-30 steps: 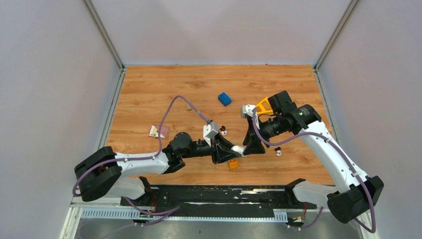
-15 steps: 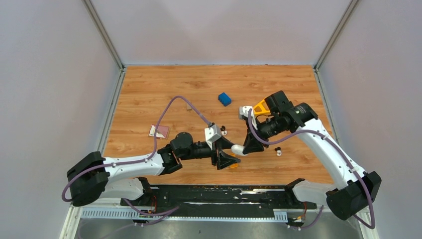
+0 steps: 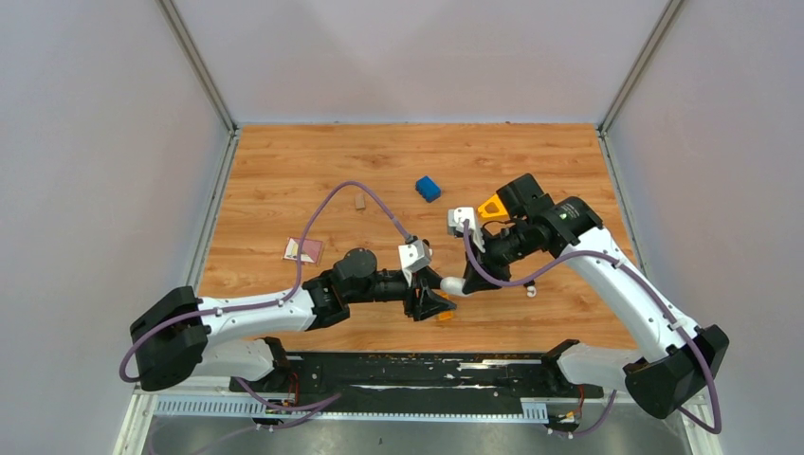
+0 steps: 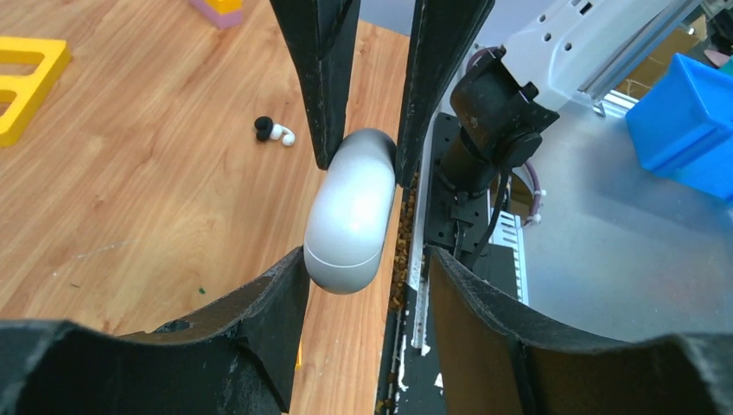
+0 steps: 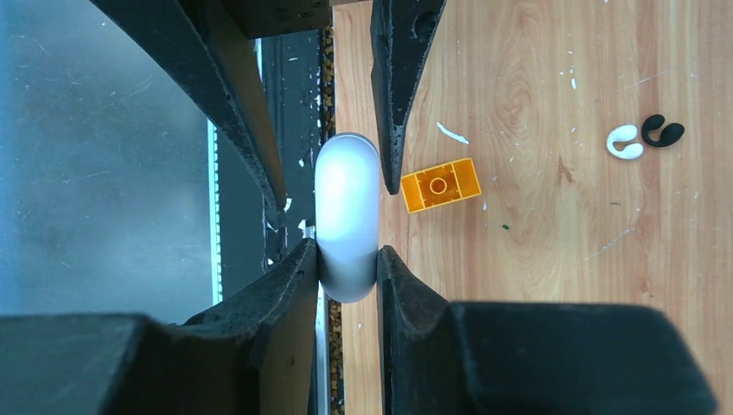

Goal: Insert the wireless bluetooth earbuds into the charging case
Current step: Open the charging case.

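Note:
The white oval charging case (image 3: 452,283) hangs closed above the table near its front edge. My right gripper (image 3: 466,282) is shut on one end of it, as the right wrist view (image 5: 346,251) shows on the case (image 5: 346,194). My left gripper (image 3: 438,296) is open around the case's other end (image 4: 350,212). In the left wrist view (image 4: 366,258) one finger (image 4: 268,303) is at the case and the other stands apart. One earbud (image 3: 530,289) lies right of the grippers (image 4: 273,131). The other earbud (image 5: 640,138) lies on the wood behind the left wrist.
An orange block (image 3: 444,315) lies just under the grippers (image 5: 441,184). A blue block (image 3: 428,188), a small tan piece (image 3: 359,201) and a pink card (image 3: 303,249) lie farther back and left. The black rail (image 3: 417,365) runs along the table's front edge.
My right wrist has turned a little with the case. My left gripper has opened wider around the case's free end.

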Motion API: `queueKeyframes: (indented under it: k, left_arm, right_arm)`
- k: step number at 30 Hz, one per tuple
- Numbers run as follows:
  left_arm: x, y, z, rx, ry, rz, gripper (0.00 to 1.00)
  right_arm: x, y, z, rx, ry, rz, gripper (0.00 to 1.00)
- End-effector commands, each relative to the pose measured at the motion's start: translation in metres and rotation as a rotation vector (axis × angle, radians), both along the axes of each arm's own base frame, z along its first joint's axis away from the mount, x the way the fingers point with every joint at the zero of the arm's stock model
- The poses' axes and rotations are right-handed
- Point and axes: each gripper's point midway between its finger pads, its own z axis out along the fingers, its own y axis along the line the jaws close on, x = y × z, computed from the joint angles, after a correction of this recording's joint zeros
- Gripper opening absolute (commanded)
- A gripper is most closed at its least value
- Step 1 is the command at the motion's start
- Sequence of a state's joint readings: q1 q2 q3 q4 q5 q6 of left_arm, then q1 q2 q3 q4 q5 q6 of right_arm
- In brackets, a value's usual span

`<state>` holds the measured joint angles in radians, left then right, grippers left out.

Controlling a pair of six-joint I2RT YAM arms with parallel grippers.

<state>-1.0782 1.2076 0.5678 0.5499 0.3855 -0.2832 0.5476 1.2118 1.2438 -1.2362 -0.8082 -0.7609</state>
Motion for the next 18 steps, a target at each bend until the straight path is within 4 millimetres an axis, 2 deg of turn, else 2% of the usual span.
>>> queueKeyframes:
  k: [1,9,18]
  left_arm:
    - [0.0020,-0.0066,0.0196,-0.061,-0.004,0.004,0.60]
    - [0.0031,-0.0071,0.0219,-0.073,0.014,0.010,0.59]
    - [0.0018,-0.0083,0.0220,-0.083,0.043,-0.007,0.49]
  right_arm:
    - [0.0012,0.0001,0.0161,0.022,-0.075,0.018,0.14]
    - [0.0001,-0.0028,0.0103,0.002,-0.086,0.020,0.14]
    - [-0.0002,-0.0032,0.0107,0.002,-0.095,0.021,0.15]
